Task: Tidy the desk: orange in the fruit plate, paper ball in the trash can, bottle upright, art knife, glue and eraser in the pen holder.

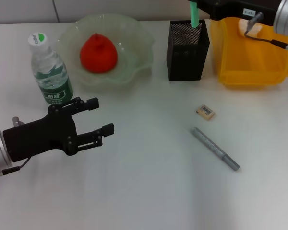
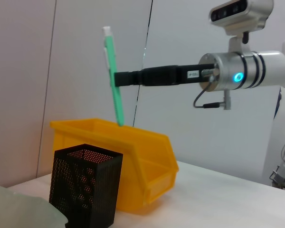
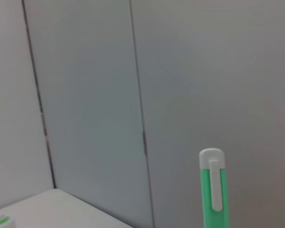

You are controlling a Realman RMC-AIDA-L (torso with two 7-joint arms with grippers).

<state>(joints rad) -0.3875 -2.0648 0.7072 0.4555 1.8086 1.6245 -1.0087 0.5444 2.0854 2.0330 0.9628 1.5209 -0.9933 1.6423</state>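
The green art knife (image 2: 113, 76) hangs near-vertical, pinched by the closed right gripper (image 2: 117, 78), tip above the black mesh pen holder (image 1: 187, 50) and slightly toward the yellow bin (image 2: 133, 156). The left gripper (image 1: 98, 120) idles agape, far off.

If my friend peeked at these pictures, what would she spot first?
Probably the bright red-orange fruit sitting in the pale green fruit plate at the back of the desk. Next, the green art knife that the right gripper holds upright above the black pen holder, beside the yellow bin.
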